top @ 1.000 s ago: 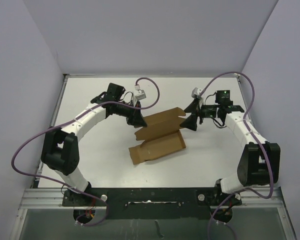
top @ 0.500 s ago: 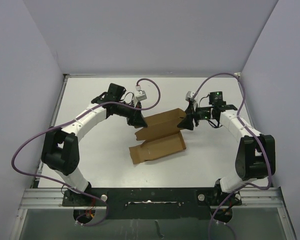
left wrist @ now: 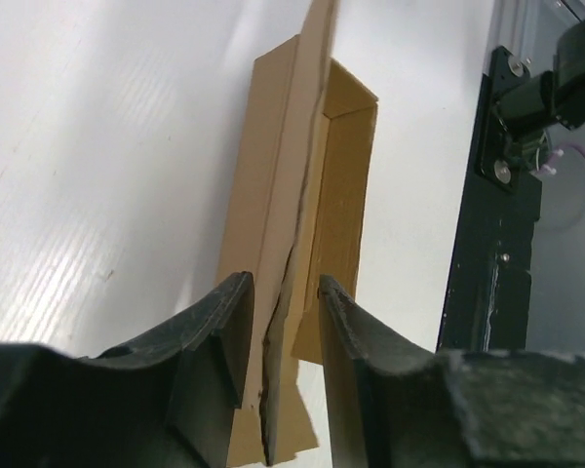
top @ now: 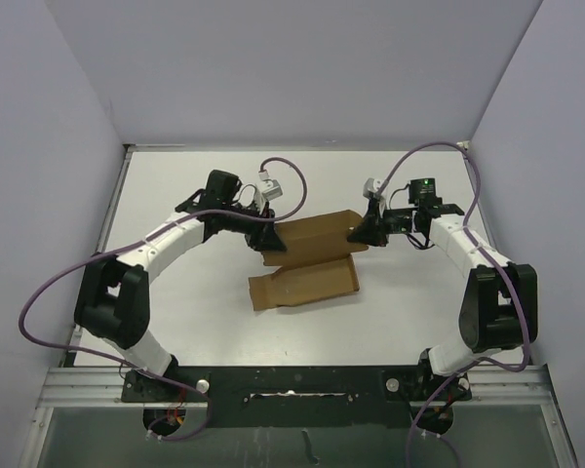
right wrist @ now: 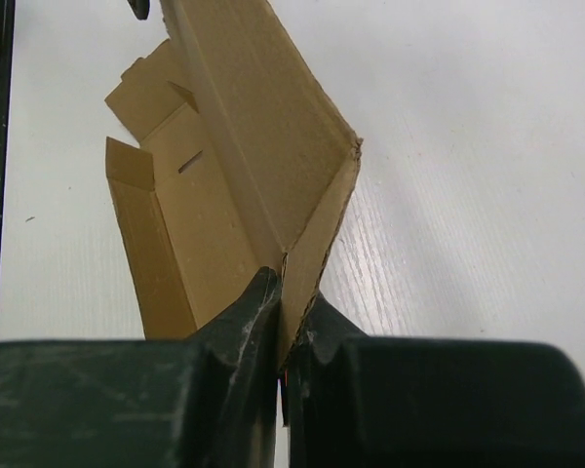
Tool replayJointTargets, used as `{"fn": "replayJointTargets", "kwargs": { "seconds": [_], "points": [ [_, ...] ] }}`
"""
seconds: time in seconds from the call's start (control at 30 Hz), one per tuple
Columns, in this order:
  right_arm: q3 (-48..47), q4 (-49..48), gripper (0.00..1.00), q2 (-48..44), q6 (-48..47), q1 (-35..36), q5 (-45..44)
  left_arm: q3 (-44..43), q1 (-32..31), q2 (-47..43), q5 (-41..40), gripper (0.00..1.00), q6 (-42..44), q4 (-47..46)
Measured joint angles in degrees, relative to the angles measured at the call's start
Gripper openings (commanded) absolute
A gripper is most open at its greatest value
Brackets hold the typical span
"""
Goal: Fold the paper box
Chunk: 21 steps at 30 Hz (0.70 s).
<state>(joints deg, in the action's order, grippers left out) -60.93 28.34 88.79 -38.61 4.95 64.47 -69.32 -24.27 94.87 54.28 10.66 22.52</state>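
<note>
Cardboard box [top: 307, 285], plain brown, die-cut, lies mid white table [top: 390, 312], long axis left-right between 2 grippers. Right gripper [top: 359, 234] clamped on right end flap; left gripper [top: 266, 237] narrowly parted, straddling raised panel's left edge.

paper box [top: 307, 265]: plain brown | table [top: 195, 302]: white with faint thin stripes | arms [top: 171, 234]: white with black joints | cables [top: 437, 146]: purple | walls [top: 292, 68]: pale purple | small light [top: 425, 182]: green
</note>
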Motion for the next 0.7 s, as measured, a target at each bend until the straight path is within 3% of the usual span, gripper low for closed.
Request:
{"fn": "replayJointTargets", "kwargs": {
  "seconds": [0.1,0.13,0.27,0.47,0.6,0.7],
  "points": [
    [0.0,-0.11,0.0,-0.22,0.04,-0.15,0.98,5.38,0.9,-4.07,-3.56,0.53,-6.23,-5.79],
    [0.0,-0.28,0.0,-0.22,0.09,-0.33,1.22,10.88,2.29,-10.16,-7.8,0.62,-12.24,-11.47],
    [0.0,-0.57,0.0,-0.22,0.26,-0.42,1.38,17.97,4.04,-20.76,-14.49,0.66,-19.58,-18.1],
    [0.0,-0.9,0.0,-0.22,0.52,-0.42,1.55,32.3,5.25,-41.4,-25.53,0.34,-32.52,-22.73],
    [0.0,-0.9,0.0,-0.22,0.68,-0.42,1.55,40.15,5.2,-47.47,-28.52,0.14,-40.28,-22.95],
    [0.0,-0.9,0.0,-0.2,0.72,-0.42,1.55,45.4,4.33,-48.52,-30.14,0.07,-45.35,-24.44]
  ]
}}
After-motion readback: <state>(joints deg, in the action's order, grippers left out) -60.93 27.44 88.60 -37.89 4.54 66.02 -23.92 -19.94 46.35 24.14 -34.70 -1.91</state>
